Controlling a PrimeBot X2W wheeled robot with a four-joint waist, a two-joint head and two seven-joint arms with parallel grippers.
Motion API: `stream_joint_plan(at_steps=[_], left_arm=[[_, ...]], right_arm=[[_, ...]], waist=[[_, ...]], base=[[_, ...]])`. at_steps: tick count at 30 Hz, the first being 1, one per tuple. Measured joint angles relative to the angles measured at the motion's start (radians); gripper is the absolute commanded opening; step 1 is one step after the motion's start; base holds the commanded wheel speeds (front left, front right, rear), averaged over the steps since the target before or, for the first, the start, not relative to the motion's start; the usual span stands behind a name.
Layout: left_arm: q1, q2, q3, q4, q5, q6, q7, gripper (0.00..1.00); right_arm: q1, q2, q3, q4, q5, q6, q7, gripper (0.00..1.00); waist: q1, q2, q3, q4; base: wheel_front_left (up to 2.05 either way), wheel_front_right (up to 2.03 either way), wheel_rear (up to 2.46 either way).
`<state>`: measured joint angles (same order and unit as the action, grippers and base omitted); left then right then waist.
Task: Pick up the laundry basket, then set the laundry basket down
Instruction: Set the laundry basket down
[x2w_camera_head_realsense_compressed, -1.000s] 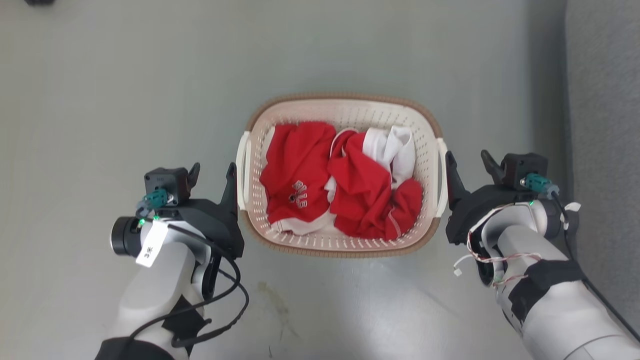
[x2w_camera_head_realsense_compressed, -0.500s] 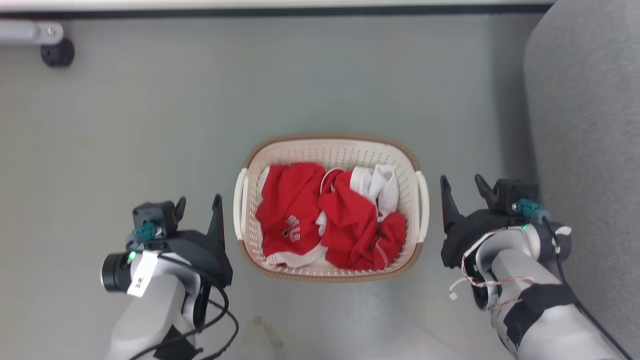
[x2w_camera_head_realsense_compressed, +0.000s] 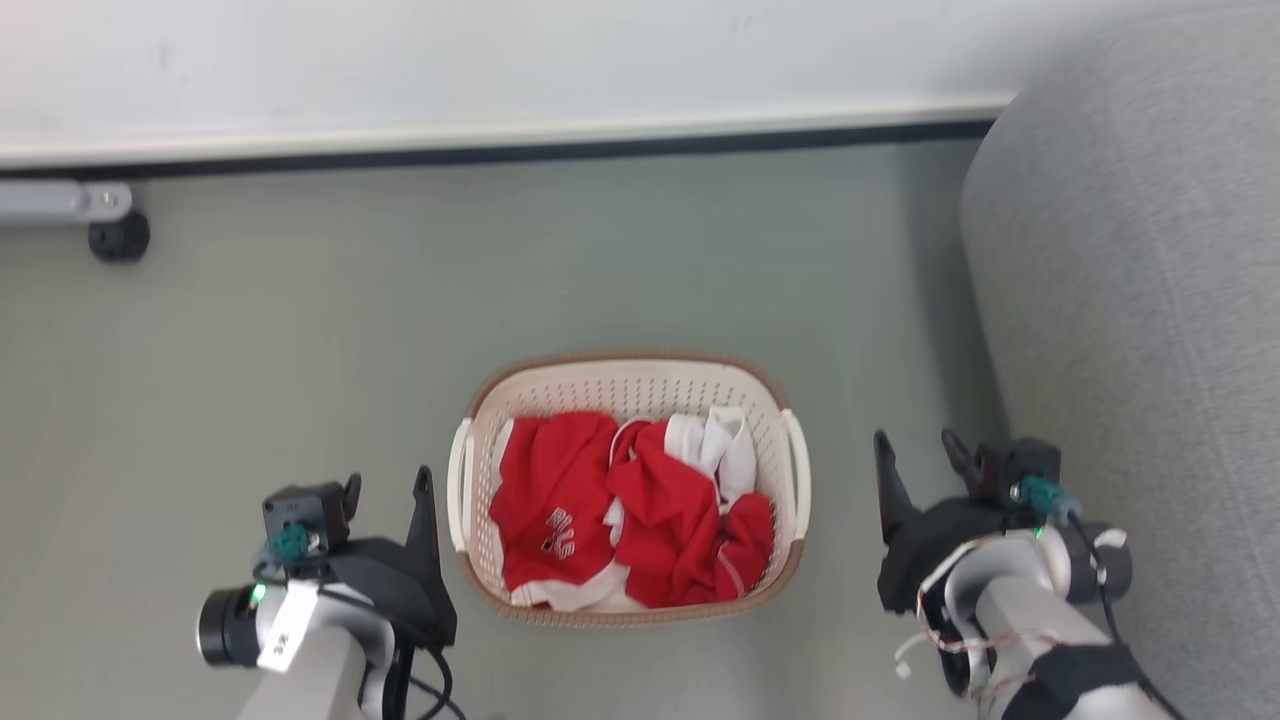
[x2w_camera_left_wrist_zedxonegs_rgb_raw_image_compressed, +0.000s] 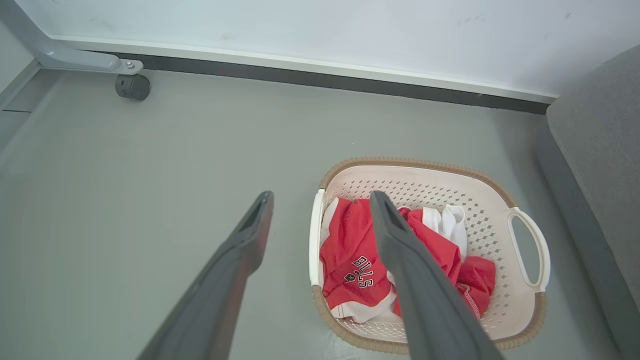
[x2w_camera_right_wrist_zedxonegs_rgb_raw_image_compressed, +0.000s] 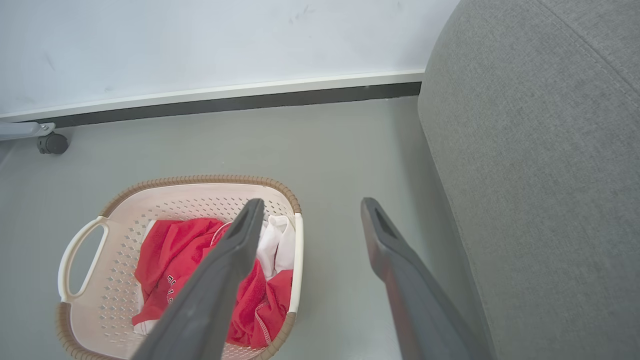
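Laundry basket (x2w_camera_head_realsense_compressed: 620, 385): 3 o'clock of left pincer (x2w_camera_head_realsense_compressed: 387, 482), 9 o'clock of right pincer (x2w_camera_head_realsense_compressed: 915, 442); both agape, left nearer.

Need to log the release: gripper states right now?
Left gripper: open, empty, beside the basket.
Right gripper: open, empty, on the basket's other side.

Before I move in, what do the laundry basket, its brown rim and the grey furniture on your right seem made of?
Laundry basket: cream moulded plastic with a smooth satin finish, judging by its even punched holes. Brown rim: braided look, probably moulded plastic imitating wicker; a real weave can't be ruled out. Grey furniture: matte woven upholstery fabric with a fine heathered grain.
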<state>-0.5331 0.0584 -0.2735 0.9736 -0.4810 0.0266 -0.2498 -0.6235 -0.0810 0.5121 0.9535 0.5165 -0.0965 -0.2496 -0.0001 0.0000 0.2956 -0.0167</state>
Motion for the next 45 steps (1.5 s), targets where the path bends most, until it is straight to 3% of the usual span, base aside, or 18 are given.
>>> stream_joint_plan(at_steps=[26, 45], left_arm=[[0.269, -0.002, 0.048, -0.245, 0.08, 0.044, 0.0, 1.0], [0.4, -0.004, 0.073, -0.495, 0.162, 0.071, 0.0, 1.0]], right_arm=[[0.247, -0.009, -0.062, -0.219, -0.096, -0.018, 0.0, 1.0], [0.388, -0.032, -0.123, -0.477, -0.21, -0.027, 0.0, 1.0]], waist=[[0.0, -0.0001, -0.194, -0.057], [0.0001, 0.0001, -0.222, -0.055]], base=[[0.0, 0.0, 0.0], [0.0, 0.0, 0.0]])
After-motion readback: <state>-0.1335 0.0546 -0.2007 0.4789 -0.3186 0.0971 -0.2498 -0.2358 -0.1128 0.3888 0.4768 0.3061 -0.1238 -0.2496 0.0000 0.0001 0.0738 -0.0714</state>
